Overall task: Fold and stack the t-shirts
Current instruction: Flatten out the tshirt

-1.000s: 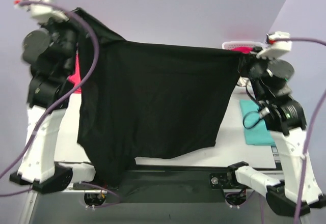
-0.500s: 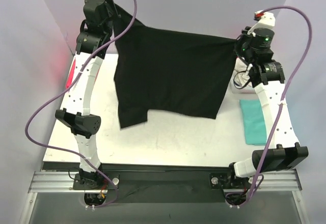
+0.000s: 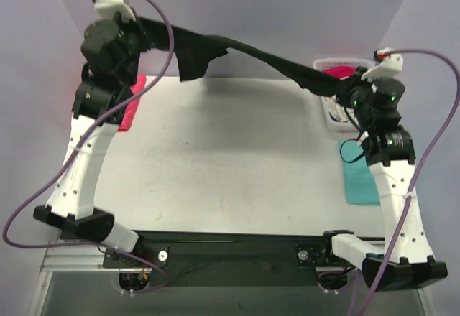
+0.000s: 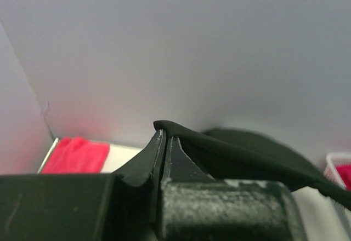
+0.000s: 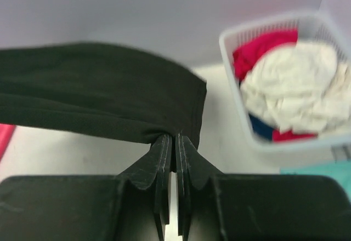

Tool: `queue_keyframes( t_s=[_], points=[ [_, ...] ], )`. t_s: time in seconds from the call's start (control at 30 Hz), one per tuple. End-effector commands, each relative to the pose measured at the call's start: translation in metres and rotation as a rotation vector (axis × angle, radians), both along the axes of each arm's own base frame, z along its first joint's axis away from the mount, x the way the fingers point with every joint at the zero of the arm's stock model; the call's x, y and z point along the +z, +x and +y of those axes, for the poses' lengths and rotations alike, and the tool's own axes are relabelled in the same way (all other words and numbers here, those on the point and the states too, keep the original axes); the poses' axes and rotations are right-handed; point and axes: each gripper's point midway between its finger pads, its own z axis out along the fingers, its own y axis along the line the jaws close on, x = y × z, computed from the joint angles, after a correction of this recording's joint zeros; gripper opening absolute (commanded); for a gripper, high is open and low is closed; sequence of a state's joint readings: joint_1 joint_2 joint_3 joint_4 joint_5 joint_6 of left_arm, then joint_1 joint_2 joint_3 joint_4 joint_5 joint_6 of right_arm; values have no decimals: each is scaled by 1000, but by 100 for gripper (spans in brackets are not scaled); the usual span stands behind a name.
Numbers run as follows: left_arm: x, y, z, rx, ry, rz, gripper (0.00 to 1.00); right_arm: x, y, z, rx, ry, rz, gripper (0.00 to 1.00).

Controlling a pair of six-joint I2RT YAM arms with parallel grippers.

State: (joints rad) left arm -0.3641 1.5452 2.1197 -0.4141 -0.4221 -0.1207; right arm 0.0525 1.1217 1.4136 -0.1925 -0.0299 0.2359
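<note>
**Top view**
- Black shirt (image 3: 244, 50): in the air over the far edge of the table (image 3: 230, 165), pulled into a narrow band from far left to far right. One loose flap hangs near the left end.
- Left claw (image 3: 138, 27) and right claw (image 3: 338, 87): each is closed on one end of the shirt.
- Red shirt (image 3: 129, 104): on the table, far left. Teal shirt (image 3: 359, 179): folded, on the right.
- Basket (image 3: 338, 63): just beside the right claw.
- Risk: set down as it is, the band lands bunched rather than flat. Its right end could also catch the basket.

**Left wrist**
- Left claw (image 4: 164, 138): the jaws are pinched on only a thin edge of the black shirt (image 4: 247, 153).
- Risk: if you pull the arms further apart, that edge may slip out.

**Right wrist**
- Right claw (image 5: 174, 139): clamped on a gathered corner of the black shirt (image 5: 98, 98), a fuller bite than the left.
- Basket (image 5: 230, 60): holds a cream shirt (image 5: 290, 87) and more red cloth.
- Risk: the gathered corner may hide a twist, so you would fold a crease into the shirt.
</note>
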Motion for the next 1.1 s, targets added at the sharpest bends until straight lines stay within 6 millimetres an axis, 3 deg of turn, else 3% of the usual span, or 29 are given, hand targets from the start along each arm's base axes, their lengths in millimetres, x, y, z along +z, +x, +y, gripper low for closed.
queue_keyframes(
  t_s=[0.0, 0.03, 0.07, 0.1, 0.13, 0.2, 0.23, 0.27, 0.3, 0.33, 0.37, 0.4, 0.5, 0.57, 0.7, 0.93, 0.97, 1.07],
  points=[
    [-80, -23, -12, 23, 28, 160, 0, -105, -15, 5, 5, 78, 213, 0],
    [-159, -24, -18, 33, 79, 318, 0, -130, -21, 8, 7, 99, 262, 0],
    [-191, -33, -22, 41, 24, 375, 0, -154, -28, 13, 20, 125, 310, 0],
    [-215, -51, -19, 63, 16, 423, 0, -211, -44, 19, 24, 164, 443, 0],
    [-293, -71, -13, 108, 67, 575, 0, -238, -55, 24, 13, 180, 512, 0],
    [-341, -103, -7, 181, -53, 647, 0, -285, -78, 23, -39, 191, 634, 0],
    [-359, -119, -23, 135, -52, 677, 0, -316, -97, 26, -79, 211, 718, 0],
    [-392, -139, -26, 153, -79, 725, 0, -327, -106, 25, -104, 216, 754, 0],
    [-395, -151, -25, 187, -79, 701, 0, -334, -113, 27, -114, 228, 779, 0],
    [-411, -172, -18, 215, -35, 752, 0, -350, -129, 19, -174, 202, 821, 0],
    [-426, -190, -27, 209, -60, 756, 0, -351, -134, 23, -197, 226, 814, 0],
    [-432, -203, -16, 240, -31, 780, 0, -356, -140, 21, -214, 232, 819, 0],
    [-447, -224, -27, 192, -57, 810, 0, -371, -156, 16, -280, 257, 848, 0],
    [-452, -234, -36, 164, -63, 813, 0, -377, -166, 9, -329, 248, 879, 0],
    [-476, -250, -30, 224, 12, 876, 0, -381, -178, -1, -407, 236, 906, 0],
    [-485, -269, -36, 219, 31, 890, 0, -379, -199, -18, -497, 205, 900, 0],
    [-485, -270, -36, 219, 26, 889, 0, -377, -199, -19, -499, 210, 890, 12],
    [-479, -273, -36, 216, 35, 878, 5, -369, -202, -17, -508, 239, 867, 23]
  ],
)
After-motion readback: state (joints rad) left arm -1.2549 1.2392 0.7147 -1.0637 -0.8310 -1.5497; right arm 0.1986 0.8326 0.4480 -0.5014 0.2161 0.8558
